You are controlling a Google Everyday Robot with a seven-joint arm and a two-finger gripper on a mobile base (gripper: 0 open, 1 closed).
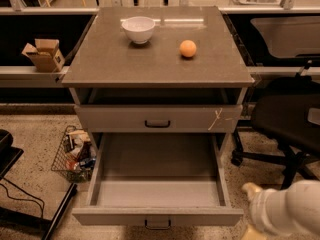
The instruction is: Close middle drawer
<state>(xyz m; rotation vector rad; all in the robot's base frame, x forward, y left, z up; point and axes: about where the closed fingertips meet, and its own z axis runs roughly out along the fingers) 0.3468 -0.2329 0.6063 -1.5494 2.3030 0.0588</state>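
The middle drawer (158, 216) is pulled far out of the grey cabinet. Its long grey box (157, 171) is empty, and its plain front carries a small dark pull handle (157, 225) near the bottom edge of the view. Above it, the grey drawer front with a pale cross-shaped mark (216, 118) stands slightly out. My gripper (250, 210) is at the bottom right, just right of the open drawer's front right corner and apart from it, at the end of the white arm (287, 211).
A white bowl (138, 29) and an orange (188, 48) sit on the cabinet top. A wire basket of items (75, 154) stands on the floor to the left. A black office chair (287, 119) is to the right and a cardboard box (44, 54) is on the left shelf.
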